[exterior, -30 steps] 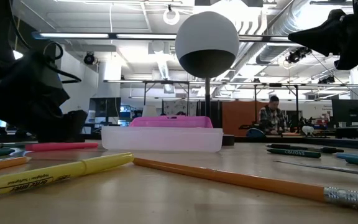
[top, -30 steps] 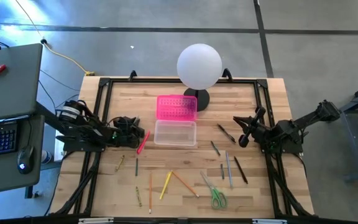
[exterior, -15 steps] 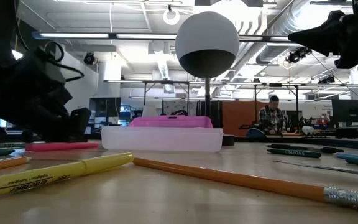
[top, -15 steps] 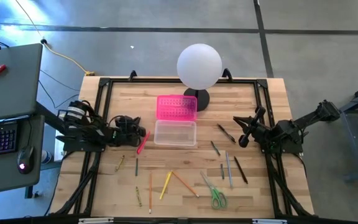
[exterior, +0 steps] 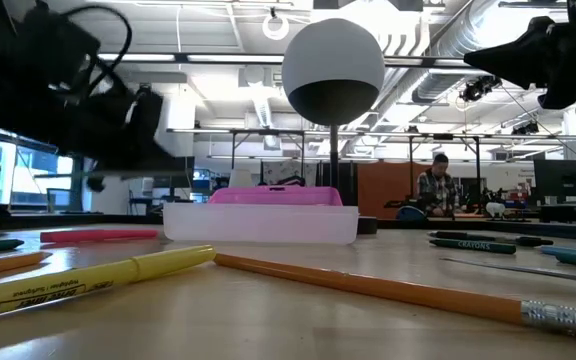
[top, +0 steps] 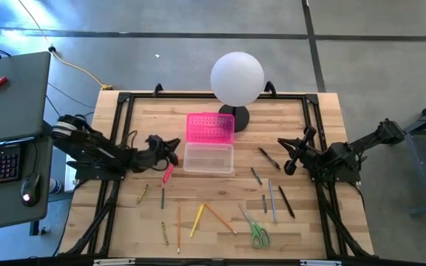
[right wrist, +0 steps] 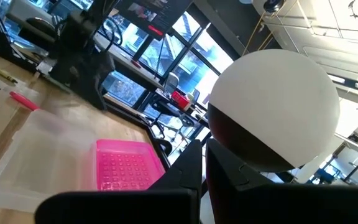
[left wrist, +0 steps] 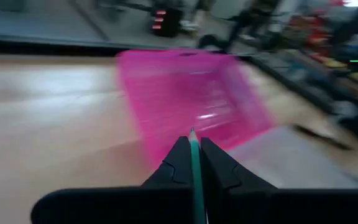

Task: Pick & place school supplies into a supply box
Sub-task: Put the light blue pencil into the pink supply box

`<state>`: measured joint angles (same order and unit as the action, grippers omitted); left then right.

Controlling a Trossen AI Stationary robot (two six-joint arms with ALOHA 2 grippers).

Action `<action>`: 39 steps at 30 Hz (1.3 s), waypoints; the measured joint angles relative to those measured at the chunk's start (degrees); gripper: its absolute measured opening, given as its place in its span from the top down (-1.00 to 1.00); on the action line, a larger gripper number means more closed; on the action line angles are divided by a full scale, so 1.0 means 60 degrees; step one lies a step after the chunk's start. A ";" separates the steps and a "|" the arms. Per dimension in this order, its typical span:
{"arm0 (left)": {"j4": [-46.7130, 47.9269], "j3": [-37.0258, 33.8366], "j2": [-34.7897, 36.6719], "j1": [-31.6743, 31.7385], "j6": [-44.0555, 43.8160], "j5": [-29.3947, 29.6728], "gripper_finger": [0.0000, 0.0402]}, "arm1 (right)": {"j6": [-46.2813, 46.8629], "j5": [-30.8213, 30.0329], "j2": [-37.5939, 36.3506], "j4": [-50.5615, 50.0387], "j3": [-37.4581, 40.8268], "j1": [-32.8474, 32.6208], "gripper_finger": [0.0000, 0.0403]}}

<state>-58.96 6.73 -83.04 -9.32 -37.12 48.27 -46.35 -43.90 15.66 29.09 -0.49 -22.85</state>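
Observation:
The supply box lies open at mid-table: its clear base [top: 208, 158] with the hot-pink dotted lid [top: 210, 127] behind it. My left gripper [top: 173, 146] hovers above the table just left of the box, shut on a thin green pencil [left wrist: 192, 134]. Below it a pink marker [top: 168, 174] lies flat on the wood. More pencils and pens [top: 197, 219] and the green-handled scissors [top: 257, 232] lie along the near half. My right gripper [top: 288, 157] waits shut, raised right of the box. My left gripper pinches the green pencil's shaft [left wrist: 195, 163] between its two fingers. The pencil lies along the fingers, and its sharpened point [left wrist: 192, 131] sticks out past the fingertips. The fingers come nearly level from the table's left, toward the box. The pencil is lifted clear of the table.
A white globe lamp [top: 237, 79] on a dark foot stands behind the pink lid. A black frame [top: 198, 97] rims the table. Dark pens and crayons [top: 272, 193] lie at the right. Bare wood shows between the box and the near row of supplies.
My left gripper has risen from the table beside the pink marker and tipped from pointing down to nearly level, while the arm's elbow has swung back toward the table's left edge. The pink marker stays on the wood.

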 joint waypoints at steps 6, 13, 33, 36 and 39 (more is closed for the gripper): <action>0.0633 0.1115 0.0408 -0.0007 0.0809 -0.2831 0.81 | -0.0009 0.0184 0.0000 0.0064 0.0000 -0.0001 1.00; 0.5141 0.4267 -0.0671 0.0141 0.1657 -0.3313 0.76 | -0.0026 0.1289 0.0001 0.0321 0.0000 0.0001 1.00; 0.7818 0.8161 -0.4318 0.1803 0.2886 -0.5159 0.75 | -0.0028 0.1494 0.0017 0.0974 0.0000 -0.0002 1.00; 0.7649 0.8187 -0.4478 0.1823 0.2896 -0.5128 0.75 | -0.0028 0.1494 0.0013 0.0970 -0.0002 0.0001 1.00; 0.7495 0.8181 -0.4485 0.1806 0.3056 -0.5128 0.75 | -0.0028 0.1500 0.0015 0.0979 0.0000 0.0001 1.00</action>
<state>-13.99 55.82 -109.95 1.52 -18.79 17.50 -46.52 -34.90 15.75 34.96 -0.49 -22.85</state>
